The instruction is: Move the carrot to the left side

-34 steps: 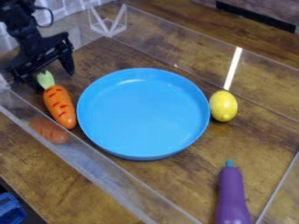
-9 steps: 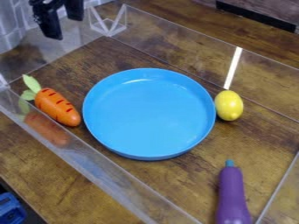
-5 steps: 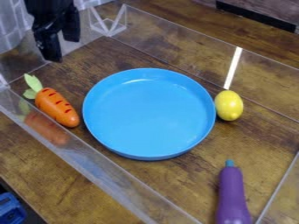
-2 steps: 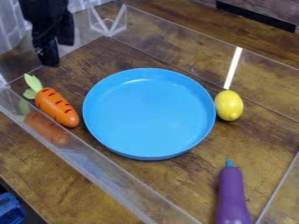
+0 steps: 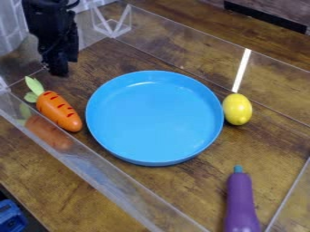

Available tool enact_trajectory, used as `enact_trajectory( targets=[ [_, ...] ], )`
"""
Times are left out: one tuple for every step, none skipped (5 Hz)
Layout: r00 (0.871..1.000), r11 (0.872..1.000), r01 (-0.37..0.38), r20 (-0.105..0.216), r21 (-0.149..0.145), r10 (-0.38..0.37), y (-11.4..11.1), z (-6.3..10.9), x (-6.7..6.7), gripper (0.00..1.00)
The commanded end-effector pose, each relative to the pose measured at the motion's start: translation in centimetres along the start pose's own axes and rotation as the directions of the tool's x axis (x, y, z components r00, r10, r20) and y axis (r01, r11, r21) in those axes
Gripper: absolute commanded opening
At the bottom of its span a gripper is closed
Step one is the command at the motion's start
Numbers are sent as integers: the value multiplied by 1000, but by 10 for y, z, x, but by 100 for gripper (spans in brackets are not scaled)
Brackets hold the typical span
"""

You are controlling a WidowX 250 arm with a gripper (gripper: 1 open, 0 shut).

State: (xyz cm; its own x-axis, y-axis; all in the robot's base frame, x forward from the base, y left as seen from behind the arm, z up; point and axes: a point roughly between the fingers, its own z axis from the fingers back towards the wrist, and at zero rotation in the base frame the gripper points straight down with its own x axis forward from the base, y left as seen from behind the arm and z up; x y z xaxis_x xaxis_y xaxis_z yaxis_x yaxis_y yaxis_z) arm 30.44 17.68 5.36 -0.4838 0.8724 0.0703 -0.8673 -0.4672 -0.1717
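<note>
The black hand (image 5: 56,65) hangs at the upper left of the view, pointing almost straight down, its fingertips low over the wooden surface (image 5: 182,50) and close together as far as the dark shape lets one judge; whether they are parted or closed I cannot tell, and nothing is seen between them. It is clear of the carrot (image 5: 57,109), which lies just below it in the picture, near but apart from the fingertips. The carrot rests flat on the surface at the left side, just beside the left rim of the blue plate (image 5: 155,116) without clearly touching it, and close to the transparent wall (image 5: 72,159) that borders the front left of the work area. Its long axis runs diagonally: the light green leafy top points up and to the left, toward the back left corner, and the blunt orange tip points down and to the right, toward the plate's near edge. The body is short, plump and bright orange, crossed by a few dark grooves; a faint orange reflection shows in the wall beneath it. Beyond the plate, a yellow lemon (image 5: 237,110) sits against its right rim, and a purple eggplant (image 5: 240,204) lies at the lower right, well apart from the carrot.
</note>
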Motion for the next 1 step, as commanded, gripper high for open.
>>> enact_trajectory(
  targets=[
    [1000, 997, -14, 9, -81, 14, -9, 22, 19, 100]
  ],
)
